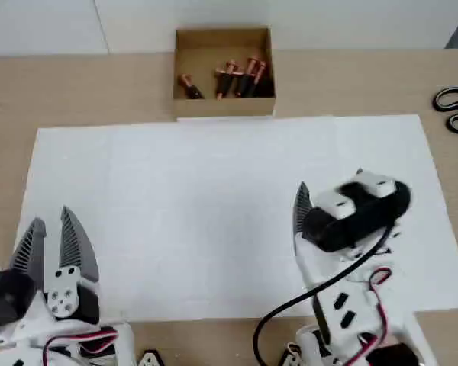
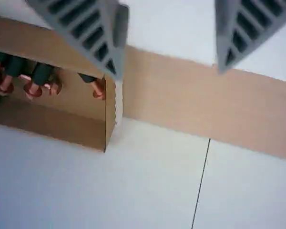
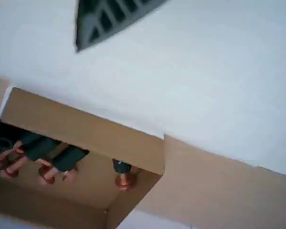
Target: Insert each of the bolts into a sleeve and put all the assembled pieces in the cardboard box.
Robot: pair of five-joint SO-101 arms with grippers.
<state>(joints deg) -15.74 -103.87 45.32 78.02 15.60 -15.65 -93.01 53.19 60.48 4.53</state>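
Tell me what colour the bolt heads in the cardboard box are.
The bolt heads are copper-orange, clearest in the right wrist view.

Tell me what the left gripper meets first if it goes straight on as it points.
Likely only the white sheet: the left gripper aims past the cardboard box, not at it, though depth is unclear.

Matt cardboard box [image 1: 223,107], coppery metal bolts [image 1: 240,76], smooth paper sheet [image 1: 214,213]

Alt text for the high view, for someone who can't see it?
A cardboard box at the far side of the table holds several assembled pieces. Nearer, over a white sheet, are the open left gripper and the right gripper; scissors lie far right.
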